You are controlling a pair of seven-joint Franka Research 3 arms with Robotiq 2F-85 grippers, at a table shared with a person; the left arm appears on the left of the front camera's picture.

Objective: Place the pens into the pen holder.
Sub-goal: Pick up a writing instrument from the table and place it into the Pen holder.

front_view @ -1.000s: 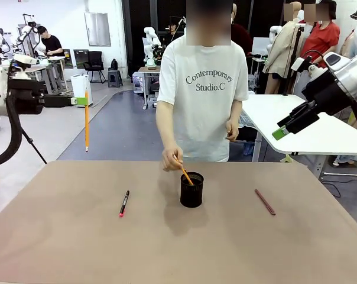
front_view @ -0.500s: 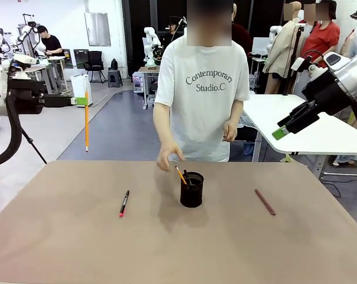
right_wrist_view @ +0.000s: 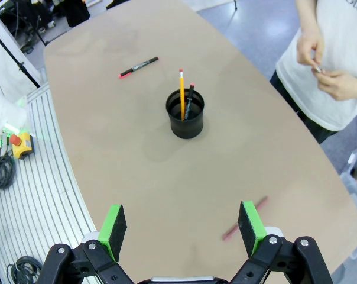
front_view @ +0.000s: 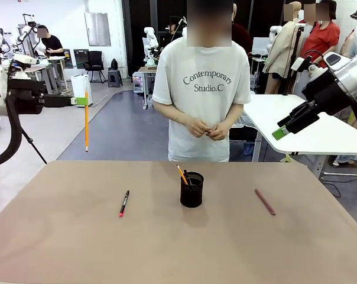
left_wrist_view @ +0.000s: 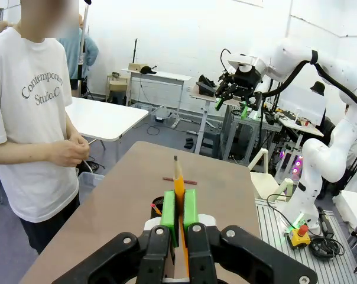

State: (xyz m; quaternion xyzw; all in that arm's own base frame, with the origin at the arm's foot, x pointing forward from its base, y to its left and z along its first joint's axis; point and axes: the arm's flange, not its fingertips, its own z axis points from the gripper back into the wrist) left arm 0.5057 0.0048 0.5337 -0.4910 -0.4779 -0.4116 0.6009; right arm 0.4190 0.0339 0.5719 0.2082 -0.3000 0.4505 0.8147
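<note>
The holder (front_view: 191,190) is standing near the middle of the bench (front_view: 60,248), already carrying a yellow pencil (right_wrist_view: 181,92) and a dark pen (right_wrist_view: 189,102), both leaning on its rim with their ends sticking up. Two more are lying flat on the bench, well apart from it: a black pen (front_view: 124,203) with red ends on the robot's left and a maroon pen (front_view: 265,202) on its right, each on the side of the arm likeliest to be fetching it. The left pincer (front_view: 79,101) is hovering high beyond the bench's left side, clamped on a second pencil (front_view: 86,125) that is hanging straight down, probably so it can be going in end-first. The right pincer (front_view: 283,131) is hovering high on the right, jaws spread wide with nothing between them, looking down toward the maroon pen. The person (front_view: 202,89) is standing at the far edge with hands (front_view: 207,127) clasped together clear of the bench, having just put the yellow pencil in the holder.
</note>
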